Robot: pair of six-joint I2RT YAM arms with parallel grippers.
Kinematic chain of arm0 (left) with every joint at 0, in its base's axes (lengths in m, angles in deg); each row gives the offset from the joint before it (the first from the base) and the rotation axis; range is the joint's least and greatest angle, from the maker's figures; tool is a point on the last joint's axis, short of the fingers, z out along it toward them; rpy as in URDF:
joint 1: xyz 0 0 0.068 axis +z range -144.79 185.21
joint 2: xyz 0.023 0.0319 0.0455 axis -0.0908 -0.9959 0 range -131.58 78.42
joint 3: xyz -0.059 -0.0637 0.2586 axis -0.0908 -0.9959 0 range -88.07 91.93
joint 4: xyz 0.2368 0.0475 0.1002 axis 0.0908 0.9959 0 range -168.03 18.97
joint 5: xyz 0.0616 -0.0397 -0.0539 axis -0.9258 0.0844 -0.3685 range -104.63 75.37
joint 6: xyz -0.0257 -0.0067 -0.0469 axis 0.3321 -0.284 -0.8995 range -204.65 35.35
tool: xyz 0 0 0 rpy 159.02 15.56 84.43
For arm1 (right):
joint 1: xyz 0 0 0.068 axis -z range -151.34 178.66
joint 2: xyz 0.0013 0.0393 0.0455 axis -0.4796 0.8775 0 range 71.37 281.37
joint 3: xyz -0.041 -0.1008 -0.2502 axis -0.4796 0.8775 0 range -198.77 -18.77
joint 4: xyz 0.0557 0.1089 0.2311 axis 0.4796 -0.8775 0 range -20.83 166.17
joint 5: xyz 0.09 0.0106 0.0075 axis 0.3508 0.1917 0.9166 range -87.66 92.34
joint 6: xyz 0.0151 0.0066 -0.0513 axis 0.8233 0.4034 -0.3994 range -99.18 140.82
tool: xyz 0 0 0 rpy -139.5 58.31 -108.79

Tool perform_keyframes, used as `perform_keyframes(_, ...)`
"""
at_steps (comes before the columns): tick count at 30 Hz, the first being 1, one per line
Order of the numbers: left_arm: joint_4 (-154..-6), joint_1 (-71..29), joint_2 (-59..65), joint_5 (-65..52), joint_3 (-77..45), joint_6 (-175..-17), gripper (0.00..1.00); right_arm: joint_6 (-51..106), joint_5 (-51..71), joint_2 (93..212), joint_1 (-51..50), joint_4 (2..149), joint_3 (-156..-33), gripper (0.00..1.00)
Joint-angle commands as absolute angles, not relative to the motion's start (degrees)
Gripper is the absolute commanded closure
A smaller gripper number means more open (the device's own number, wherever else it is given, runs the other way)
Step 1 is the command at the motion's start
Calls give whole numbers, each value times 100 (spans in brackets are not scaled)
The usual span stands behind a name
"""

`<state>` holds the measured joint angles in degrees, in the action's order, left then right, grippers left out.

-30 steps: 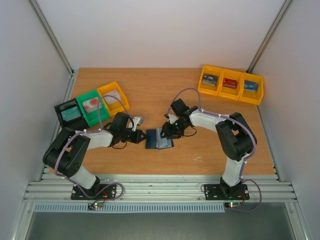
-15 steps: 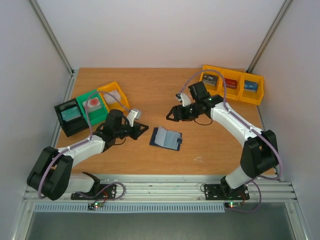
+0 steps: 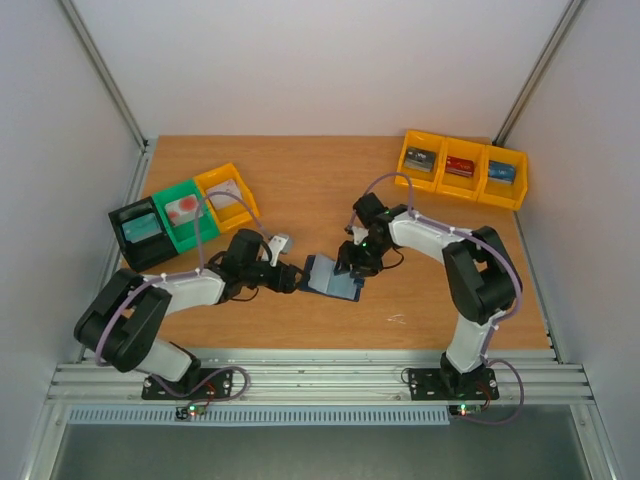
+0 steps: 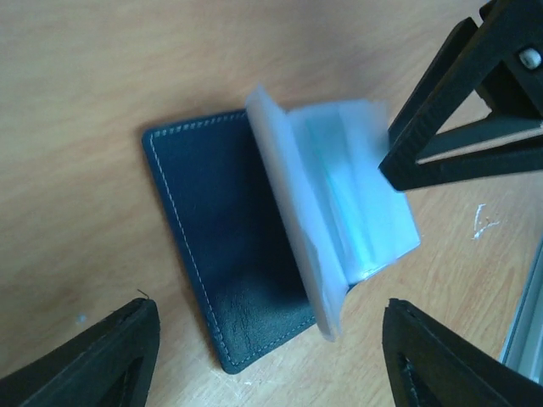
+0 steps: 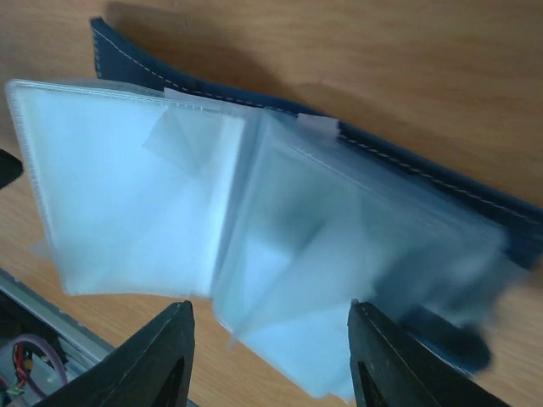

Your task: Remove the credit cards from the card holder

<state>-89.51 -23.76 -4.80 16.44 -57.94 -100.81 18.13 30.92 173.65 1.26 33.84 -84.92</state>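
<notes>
The card holder point(image 3: 333, 277), a navy bifold wallet point(image 4: 222, 246), lies open on the table with its clear plastic sleeves point(image 5: 254, 220) fanned up. The sleeves look pale and blurred, and I make out no credit card inside them. My left gripper point(image 3: 293, 275) stands open at the holder's left edge, its fingers wide on both sides of the navy cover point(image 4: 271, 309). My right gripper point(image 3: 355, 262) is open over the holder's right side, with the sleeves' lower edge between its spread fingers point(image 5: 271, 307). A red card with pale marks point(image 3: 182, 208) lies in the green bin.
A black bin point(image 3: 128, 236), a green bin point(image 3: 166, 222) and a yellow bin point(image 3: 240, 205) stand in a row at the left. Three joined yellow bins point(image 3: 462, 184) with small items sit at the back right. A small white scrap point(image 3: 397, 319) lies near the front edge.
My left gripper has opened at the holder's edge. My right arm swung away toward the back right, then came back down onto the holder. The sleeves now stand fanned up.
</notes>
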Motion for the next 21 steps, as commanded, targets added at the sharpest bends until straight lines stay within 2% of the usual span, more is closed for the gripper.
perform_keyframes(1,-9498,-2539,-826,1405,-5653,-10088,25,2299,3433,17712,1,3875,-8571,51)
perform_keyframes(9,-9738,-2888,-1386,1473,-5371,-10006,25,2236,3968,17966,1,4162,-8671,52)
perform_keyframes(14,-9803,-2950,-1601,1463,-5258,-10020,32,2326,4101,18165,0,4278,-8723,52)
perform_keyframes(17,-9882,-2976,-1681,1492,-5214,-10053,49,2346,4135,18212,1,4345,-8715,52)
perform_keyframes(21,-9979,-3025,-1743,1497,-5174,-10071,87,2267,4133,18122,22,4313,-8736,52)
